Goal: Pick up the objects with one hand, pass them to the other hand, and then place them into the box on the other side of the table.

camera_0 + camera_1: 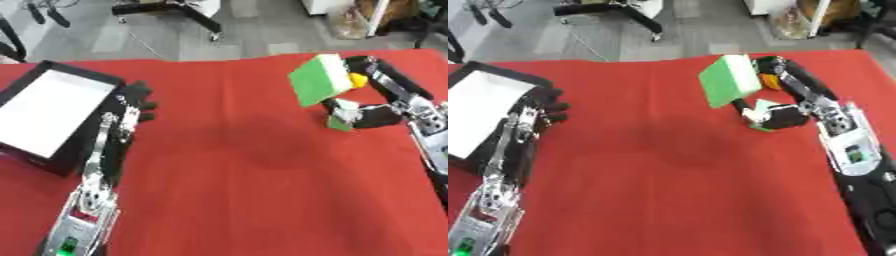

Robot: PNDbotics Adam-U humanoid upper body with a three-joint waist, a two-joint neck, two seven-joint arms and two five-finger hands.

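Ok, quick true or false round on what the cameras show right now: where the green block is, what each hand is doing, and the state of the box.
1. The right hand holds the green block off the red table. True.
2. The left hand is gripping the green block. False: it holds nothing and sits by the box.
3. The box is on the robot's left. True.
4. The green block already lies inside the box. False: the box shows only its white floor.

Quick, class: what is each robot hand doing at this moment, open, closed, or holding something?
Left hand: holds nothing, near the box; its fingers are spread open.
Right hand: closed on the green block, lifted above the red table.
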